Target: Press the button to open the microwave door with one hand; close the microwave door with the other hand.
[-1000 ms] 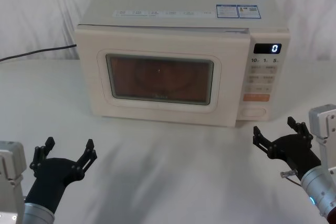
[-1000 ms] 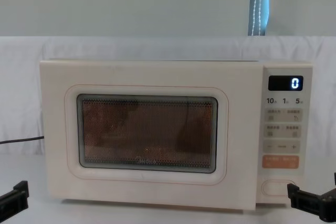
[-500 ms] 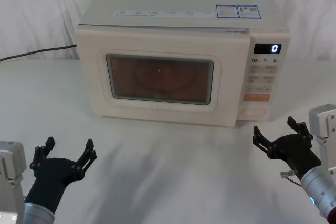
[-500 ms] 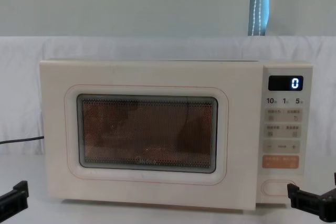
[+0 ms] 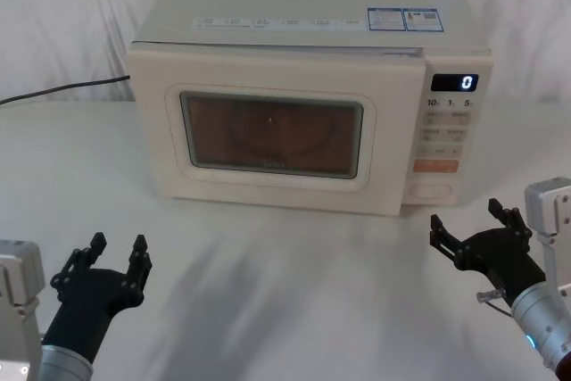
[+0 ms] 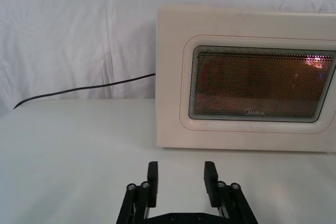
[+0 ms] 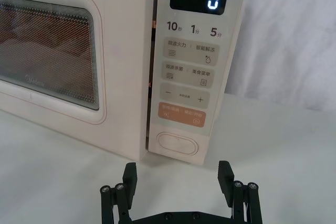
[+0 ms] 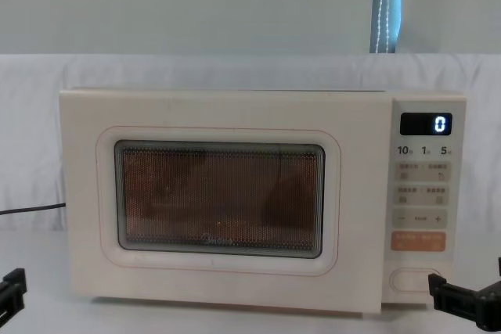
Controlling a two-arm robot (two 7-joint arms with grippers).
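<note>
Left gripper (image 5: 116, 251): you see black notched fingers parted, low over the white cloth (image 5: 294, 301).
Right gripper (image 5: 473, 225): spread wide, empty, before the button (image 7: 177, 144).
Door (image 5: 272, 136): smooth cream panel, slightly ajar, on the microwave behind.

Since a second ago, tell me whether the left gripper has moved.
Yes. The left gripper has narrowed its fingers but remains open, and stays in place at the table's near left, well short of the microwave door.
</note>
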